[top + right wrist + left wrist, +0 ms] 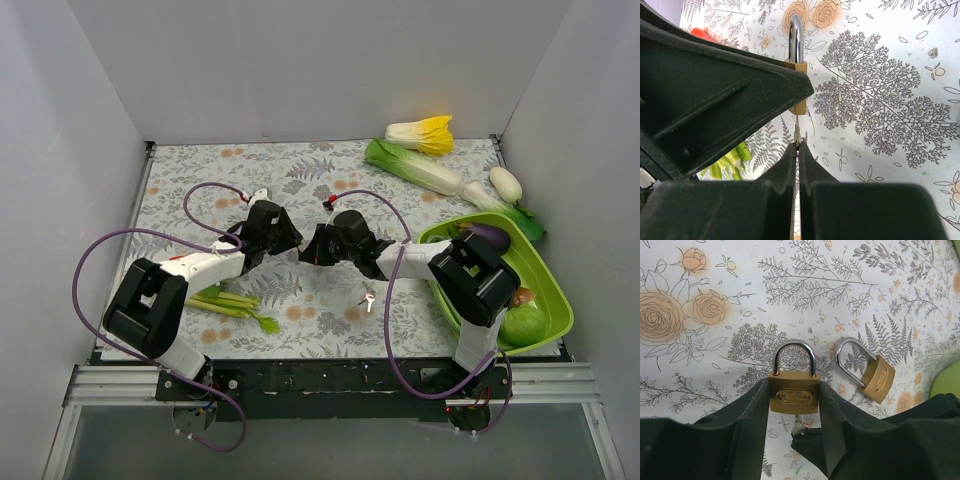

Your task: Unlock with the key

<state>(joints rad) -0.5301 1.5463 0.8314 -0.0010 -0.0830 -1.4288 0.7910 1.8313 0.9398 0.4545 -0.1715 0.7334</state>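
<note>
We see the left gripper [794,386] clamping the padlock [793,396] by its sides. The right gripper [798,148], pressed together, pinches the key [797,134] at the padlock's 6 o'clock, touching its underside. A second padlock [879,380] lies apart at its 3 o'clock. A loose key [369,300] lies on the floral cloth [300,170]. A green bowl [550,290] sits at the cloth's 3 o'clock, inside white walls [300,60].

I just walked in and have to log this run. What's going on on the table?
The left pincer grips a brass padlock by its sides, and the lock's shackle is closed. The right pincer is shut on a small silver key and holds it against the underside of the lock body, at or in the keyhole. A second brass padlock lies nearby on the floral table cover.
</note>
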